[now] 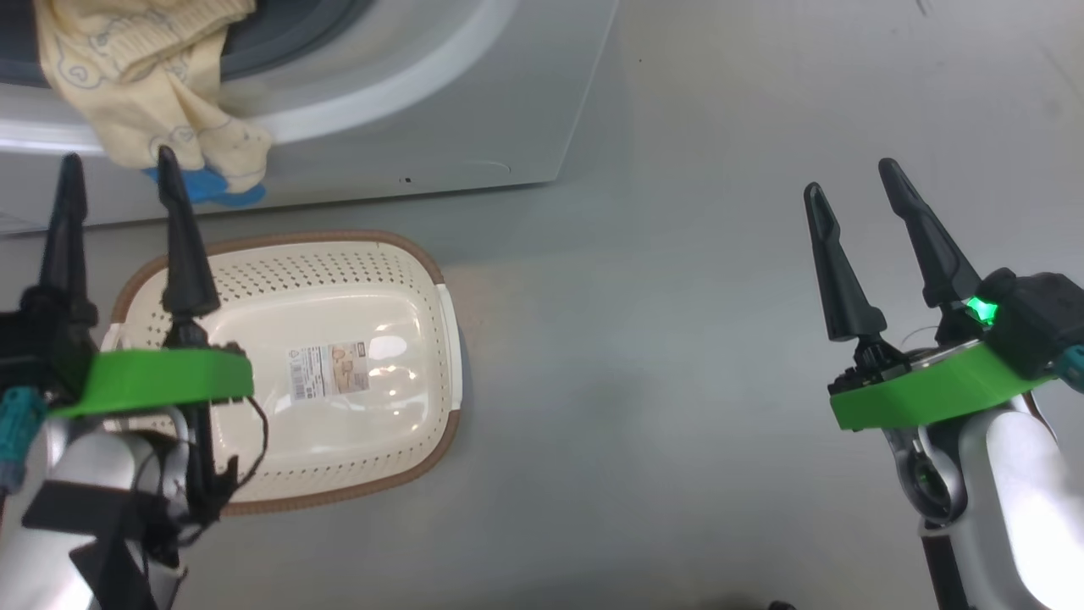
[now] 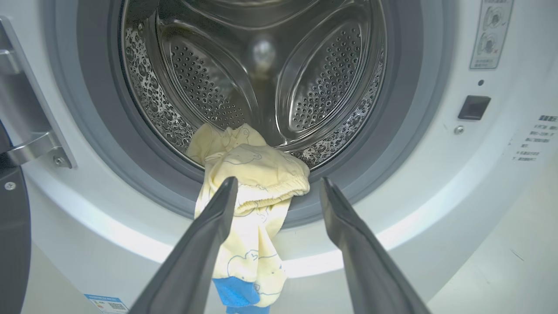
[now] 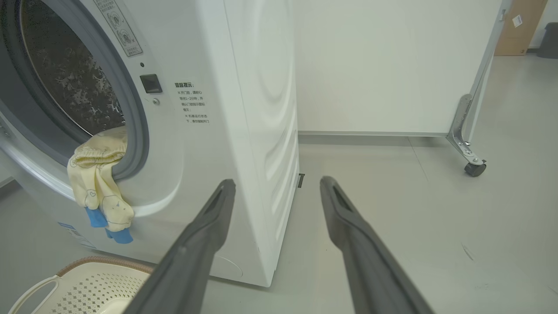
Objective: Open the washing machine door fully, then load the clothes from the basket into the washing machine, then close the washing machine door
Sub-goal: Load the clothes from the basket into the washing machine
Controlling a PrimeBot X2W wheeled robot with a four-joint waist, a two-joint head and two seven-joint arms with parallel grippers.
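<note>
The washing machine [image 3: 244, 131] fills the 10 o'clock side of the right wrist view, its mouth open; the washing machine door [image 2: 13, 244] stands swung out at 8 o'clock in the left wrist view, a dark edge by the hinge. On the floor, at 8 o'clock in the head view, the basket [image 1: 279, 240] sits with its bottom sticker uncovered. The clothes [image 2: 253, 174] lie at the drum's 6 o'clock, half in and half draped over the grey gasket, blue patch dangling down the white front. The left gripper [image 1: 118, 154] hangs spread wide before that cloth, gripping nothing; the right gripper [image 1: 850, 174], at 3 o'clock, gapes too and is empty. The risk is plain: shut the door now and the overhang gets pinched in the seal, or it slips to the floor.
</note>
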